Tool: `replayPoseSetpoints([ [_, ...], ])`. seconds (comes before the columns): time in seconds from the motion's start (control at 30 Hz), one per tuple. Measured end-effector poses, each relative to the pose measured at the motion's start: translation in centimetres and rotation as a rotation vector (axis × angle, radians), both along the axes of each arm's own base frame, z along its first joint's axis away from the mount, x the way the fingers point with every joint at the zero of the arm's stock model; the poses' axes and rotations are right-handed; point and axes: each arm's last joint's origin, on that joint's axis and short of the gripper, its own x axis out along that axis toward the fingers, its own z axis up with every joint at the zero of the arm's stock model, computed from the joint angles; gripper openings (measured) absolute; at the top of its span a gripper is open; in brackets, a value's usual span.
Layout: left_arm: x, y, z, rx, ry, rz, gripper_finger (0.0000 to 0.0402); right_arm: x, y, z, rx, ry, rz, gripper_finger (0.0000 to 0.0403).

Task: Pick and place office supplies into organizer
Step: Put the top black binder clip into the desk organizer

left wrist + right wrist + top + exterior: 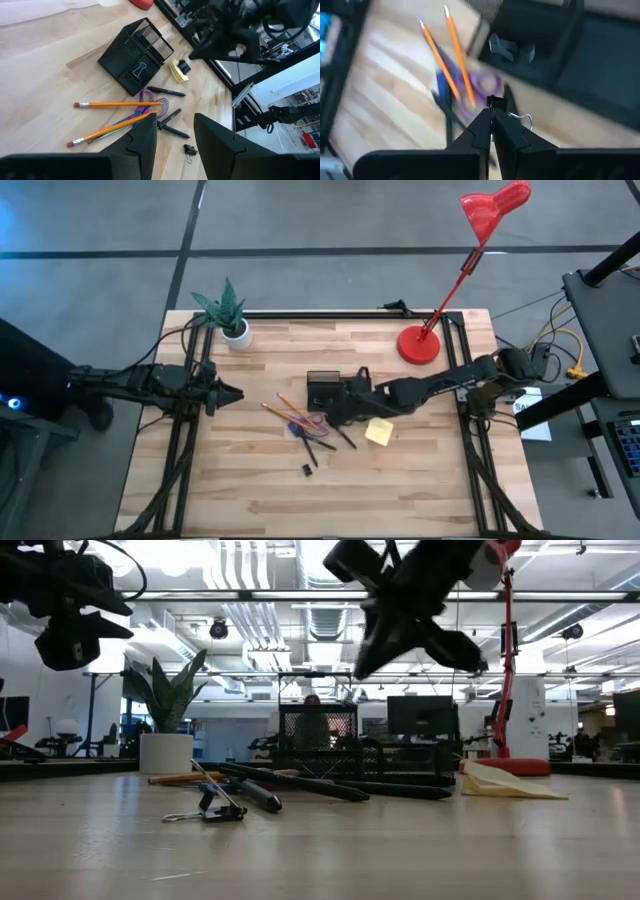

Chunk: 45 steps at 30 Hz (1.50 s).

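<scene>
The right gripper (pixel 491 116) is clamped on a tiny black binder clip (pixel 496 104) by its wire handle — light, stiff, slippery — at the organizer's (pixel 325 390) four o'clock.

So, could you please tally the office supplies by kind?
Pencils: 2
Pens: 3
Scissors: 1
Sticky pad: 1
Clips: 3, one of them in the right gripper
Total: 10

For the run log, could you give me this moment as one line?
right gripper: shut on binder clip, above organizer | left gripper: open, waiting at left | pencils: on table
</scene>
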Motion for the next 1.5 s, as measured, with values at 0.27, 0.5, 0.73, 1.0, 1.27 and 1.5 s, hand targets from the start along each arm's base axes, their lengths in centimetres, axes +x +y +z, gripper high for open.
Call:
replayPoseSetpoints([
  [0.27,0.0,0.0,-0.1,0.002,0.006,-0.001,0.0116,2.9,-2.6,-2.2,-0.012,0.011,-0.069,0.0008],
  [0.5,-0.1,0.0,0.0,0.001,0.001,-0.001,0.0116,6.5,-2.8,-4.4,-0.001,0.048,-0.046,0.0009],
  [0.73,-0.1,0.0,0.0,-0.001,-0.002,-0.004,0.0116,8.9,-2.6,-4.0,-0.060,0.099,-0.008,0.0009],
  [1.0,-0.2,0.0,0.1,-0.004,-0.011,-0.007,0.0116,9.0,-2.8,-3.7,-0.128,0.191,-0.015,0.0009],
  [1.27,-0.3,0.0,0.1,-0.005,-0.011,-0.009,0.0116,9.0,-3.4,-3.6,-0.150,0.175,-0.074,0.0008],
  [1.5,-0.3,0.0,0.0,0.014,-0.008,-0.018,0.0116,9.2,-3.4,-3.8,-0.145,0.162,-0.087,0.0008],
])
